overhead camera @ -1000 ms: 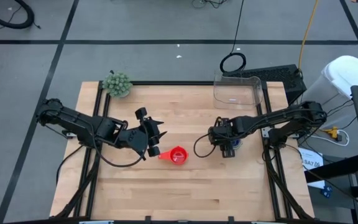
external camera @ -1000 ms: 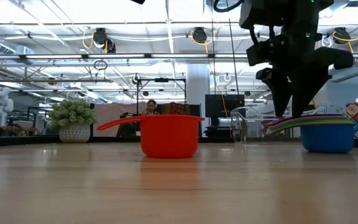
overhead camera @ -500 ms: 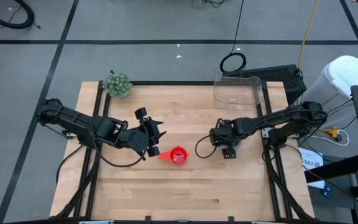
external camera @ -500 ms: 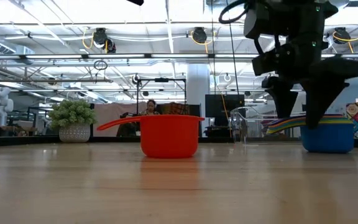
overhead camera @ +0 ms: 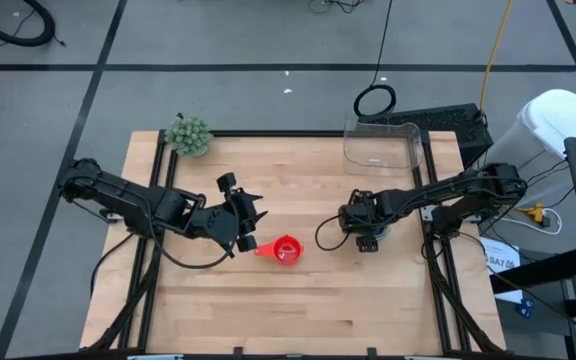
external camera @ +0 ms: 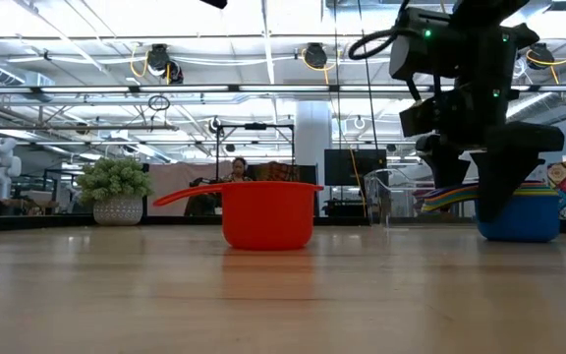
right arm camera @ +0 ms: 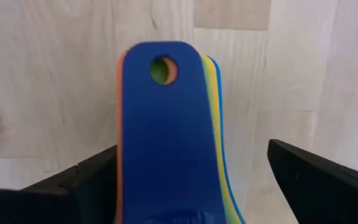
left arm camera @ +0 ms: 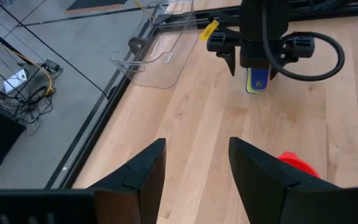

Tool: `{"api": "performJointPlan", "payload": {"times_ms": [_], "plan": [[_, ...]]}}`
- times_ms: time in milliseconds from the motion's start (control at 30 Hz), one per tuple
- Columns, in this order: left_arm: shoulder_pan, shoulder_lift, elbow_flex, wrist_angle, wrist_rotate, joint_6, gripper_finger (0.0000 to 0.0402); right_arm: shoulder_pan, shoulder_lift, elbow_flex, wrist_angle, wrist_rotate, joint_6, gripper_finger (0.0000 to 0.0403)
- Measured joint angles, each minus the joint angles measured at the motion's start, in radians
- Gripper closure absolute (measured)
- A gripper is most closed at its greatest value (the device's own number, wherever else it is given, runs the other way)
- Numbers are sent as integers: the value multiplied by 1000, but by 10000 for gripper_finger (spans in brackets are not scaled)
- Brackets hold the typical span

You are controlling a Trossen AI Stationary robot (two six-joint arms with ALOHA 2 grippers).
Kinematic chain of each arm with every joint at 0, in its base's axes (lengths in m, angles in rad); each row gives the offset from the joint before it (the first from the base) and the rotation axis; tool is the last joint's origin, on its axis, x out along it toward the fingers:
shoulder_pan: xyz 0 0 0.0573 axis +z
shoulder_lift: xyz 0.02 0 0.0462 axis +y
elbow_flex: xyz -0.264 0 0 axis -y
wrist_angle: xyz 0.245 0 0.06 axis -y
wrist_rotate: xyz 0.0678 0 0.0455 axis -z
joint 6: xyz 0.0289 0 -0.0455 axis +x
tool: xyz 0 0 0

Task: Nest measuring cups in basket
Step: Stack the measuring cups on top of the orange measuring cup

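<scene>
1. Bare wooden table (overhead camera: 298, 310) lies wide around the red cup (overhead camera: 286, 250).
2. Right of that cup, the right gripper (overhead camera: 370, 238) straddles the nested cup stack (right arm camera: 166, 137), fingers spread wide, handle between them.
3. Left gripper (overhead camera: 251, 228) hangs open just left of the cup.
4. Clear basket (overhead camera: 380, 145) sits at the far edge.

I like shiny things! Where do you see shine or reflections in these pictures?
Low view: the table mirrors the red cup and the bright ceiling lights. High view: the clear basket shows pale glints. Right wrist view: no glare on the blue handle.
</scene>
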Motion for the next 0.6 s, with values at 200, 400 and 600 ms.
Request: {"api": "performJointPlan", "payload": {"times_ms": [200,400,600], "plan": [[0,0,0,0,0,0,222,0,0,-5,6,4,-7,71],[0,0,0,0,0,0,222,0,0,-5,12,3,-8,117],[0,0,0,0,0,-2,222,0,0,-5,12,1,-8,162]]}}
